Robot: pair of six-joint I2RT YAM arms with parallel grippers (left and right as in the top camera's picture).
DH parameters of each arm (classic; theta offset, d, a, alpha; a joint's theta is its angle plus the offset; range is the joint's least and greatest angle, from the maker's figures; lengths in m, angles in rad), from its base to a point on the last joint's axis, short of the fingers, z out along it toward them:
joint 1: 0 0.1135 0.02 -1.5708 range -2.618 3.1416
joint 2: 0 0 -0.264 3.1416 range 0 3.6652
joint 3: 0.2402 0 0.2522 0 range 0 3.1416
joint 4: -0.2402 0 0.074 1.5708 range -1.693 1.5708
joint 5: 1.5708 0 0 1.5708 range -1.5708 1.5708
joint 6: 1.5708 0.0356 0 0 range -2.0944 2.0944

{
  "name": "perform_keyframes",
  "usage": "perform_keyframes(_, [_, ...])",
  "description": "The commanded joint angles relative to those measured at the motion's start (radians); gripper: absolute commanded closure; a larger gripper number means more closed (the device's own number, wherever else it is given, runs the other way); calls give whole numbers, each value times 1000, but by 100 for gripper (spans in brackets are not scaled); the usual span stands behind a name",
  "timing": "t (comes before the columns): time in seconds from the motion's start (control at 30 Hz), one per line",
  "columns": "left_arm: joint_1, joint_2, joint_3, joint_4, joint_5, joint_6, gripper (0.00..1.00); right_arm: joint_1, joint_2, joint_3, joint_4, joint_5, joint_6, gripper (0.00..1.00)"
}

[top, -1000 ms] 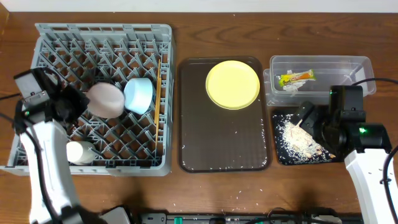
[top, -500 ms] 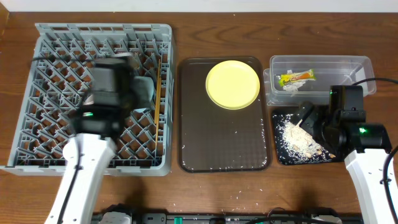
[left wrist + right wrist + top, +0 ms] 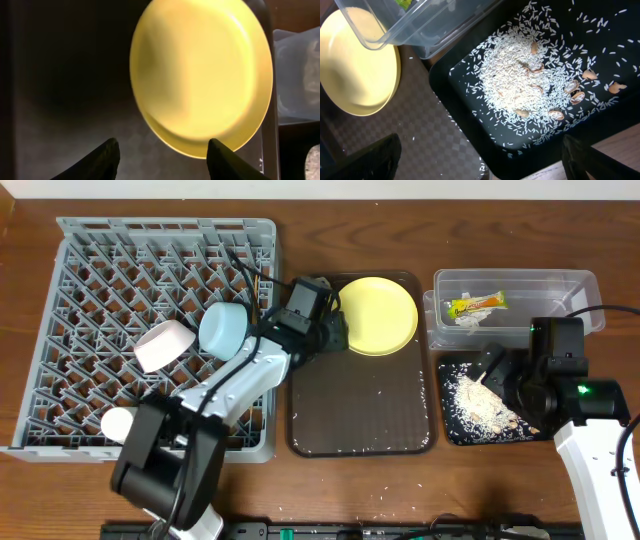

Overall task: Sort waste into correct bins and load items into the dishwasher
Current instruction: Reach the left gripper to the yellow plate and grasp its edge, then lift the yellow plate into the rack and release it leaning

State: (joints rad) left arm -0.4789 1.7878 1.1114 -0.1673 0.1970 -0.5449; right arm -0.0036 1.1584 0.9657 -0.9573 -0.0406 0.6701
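Note:
The round yellow plate (image 3: 380,315) lies at the far end of the brown tray (image 3: 360,410). My left gripper (image 3: 335,335) hangs at its left rim, open and empty; in the left wrist view the plate (image 3: 200,75) fills the space just ahead of the gripper (image 3: 162,160). The grey dish rack (image 3: 100,270) holds the light blue bowl (image 3: 222,332) and the white-pinkish bowl (image 3: 163,345). My left arm hides the chopsticks. My right gripper (image 3: 487,372) stands wide open over the black tray (image 3: 455,430) of rice (image 3: 520,85). The snack wrapper (image 3: 477,305) lies in the clear tub (image 3: 515,285).
A small white round thing (image 3: 118,423) sits at the rack's front left. Loose rice grains dot the brown tray (image 3: 420,130). The clear tub (image 3: 420,25) and the black tray stand close together, right of the brown tray.
My left arm has swung from the rack's left side across to the yellow plate, and its jaws have opened. The white-pinkish bowl stays in the rack. The right arm has not moved.

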Motion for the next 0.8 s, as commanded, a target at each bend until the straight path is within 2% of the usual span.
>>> perform_keyframes(0.0, [2, 59, 15, 56, 27, -83, 43, -5, 0, 2, -1, 10, 9, 1])
perform_keyframes(0.13, [1, 159, 15, 111, 39, -124, 44, -5, 0, 2, -1, 10, 9, 1])
perform_keyframes(0.2, [1, 185, 15, 149, 54, -123, 53, -5, 0, 2, -1, 10, 9, 1])
perform_keyframes(0.33, [-1, 193, 15, 142, 20, -89, 77, -5, 0, 2, -1, 11, 9, 1])
perform_keyframes(0.37, [-2, 193, 15, 122, 3, -66, 91, -5, 0, 2, -1, 10, 9, 1])
perform_keyframes(0.47, [1, 192, 15, 73, -42, 53, 92, -5, 0, 2, -1, 10, 9, 1])
perform_keyframes(0.6, [26, 136, 15, 34, -19, 122, 93, -5, 0, 2, -1, 10, 9, 1])
perform_keyframes(0.77, [90, -98, 15, -18, 39, 193, 92, -5, 0, 2, -1, 11, 9, 1])
